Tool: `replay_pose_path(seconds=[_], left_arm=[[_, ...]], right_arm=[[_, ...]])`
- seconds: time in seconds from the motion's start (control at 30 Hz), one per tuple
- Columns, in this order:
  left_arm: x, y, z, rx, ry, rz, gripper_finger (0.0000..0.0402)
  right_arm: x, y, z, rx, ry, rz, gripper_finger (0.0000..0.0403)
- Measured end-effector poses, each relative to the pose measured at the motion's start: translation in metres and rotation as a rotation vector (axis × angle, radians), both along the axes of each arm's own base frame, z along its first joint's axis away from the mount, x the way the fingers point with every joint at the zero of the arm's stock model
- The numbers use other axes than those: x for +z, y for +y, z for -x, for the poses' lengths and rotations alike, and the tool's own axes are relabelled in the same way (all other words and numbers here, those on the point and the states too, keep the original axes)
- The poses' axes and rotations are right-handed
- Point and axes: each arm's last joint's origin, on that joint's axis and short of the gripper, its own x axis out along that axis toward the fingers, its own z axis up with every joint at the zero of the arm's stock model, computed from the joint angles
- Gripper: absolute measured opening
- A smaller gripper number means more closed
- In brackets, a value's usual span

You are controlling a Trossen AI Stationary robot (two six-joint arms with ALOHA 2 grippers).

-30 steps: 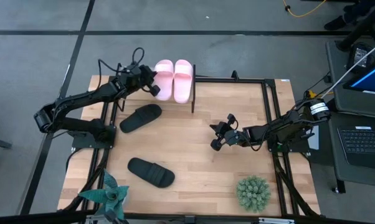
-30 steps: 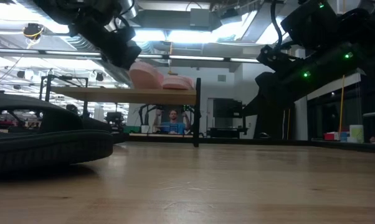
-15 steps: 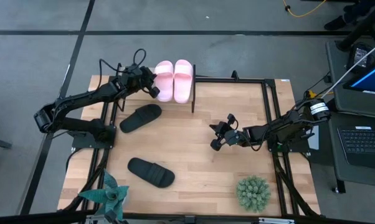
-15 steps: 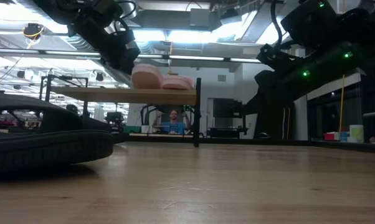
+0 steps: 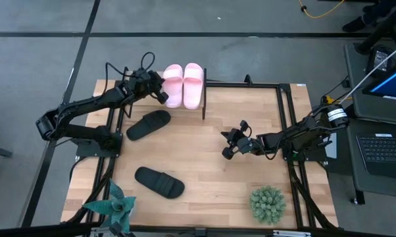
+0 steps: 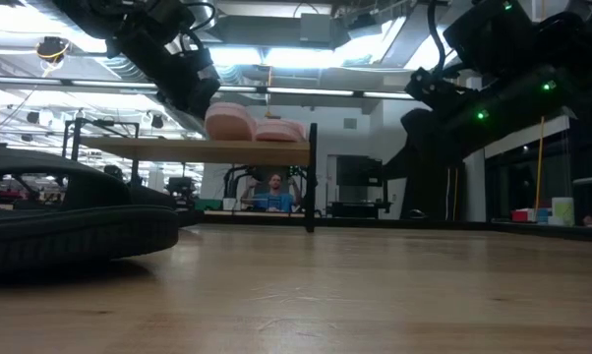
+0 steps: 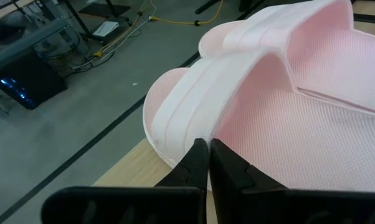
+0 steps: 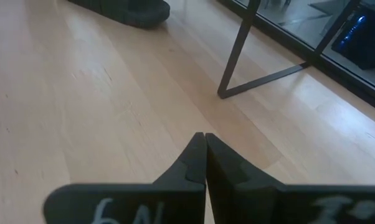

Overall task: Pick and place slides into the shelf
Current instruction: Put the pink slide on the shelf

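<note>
Since a second ago, my left gripper [image 5: 162, 94] has barely shifted beside the pink slides [image 5: 183, 84] on the shelf [image 6: 193, 150], its fingers together against a strap edge. Right gripper [image 5: 227, 149] waits mid-table, closed on nothing. Two black slides [image 5: 148, 124] lie on the table. I judge a clean retreat, then the nearer black slide. No legible branding.

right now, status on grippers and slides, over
Left gripper shut beside pale pink slide pair on wooden-top shelf. Right gripper shut, idle mid-table. Two matte black slides unshelved.
</note>
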Motion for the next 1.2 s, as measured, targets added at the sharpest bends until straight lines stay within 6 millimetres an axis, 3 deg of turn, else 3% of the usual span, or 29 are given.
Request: replay_pose_path(seconds=[0.3, 0.63, 1.07, 1.2], left_arm=[[0.000, 0.000, 0.000, -0.001, -0.001, 0.002, 0.0000], [-0.013, 0.010, -0.013, -0.001, 0.010, 0.017, 0.0000], [-0.011, 0.010, -0.013, 0.002, -0.011, -0.002, 0.0001], [-0.012, 0.010, -0.013, 0.006, -0.016, 0.004, 0.0023]], right_arm=[[0.000, 0.000, 0.000, 0.002, 0.000, 0.002, 0.0002], [0.002, 0.000, -0.001, 0.012, -0.012, 0.017, 0.0003], [0.002, 0.000, -0.001, 0.017, -0.004, 0.026, 0.0003], [0.002, 0.000, -0.001, 0.016, -0.004, 0.026, 0.0003]])
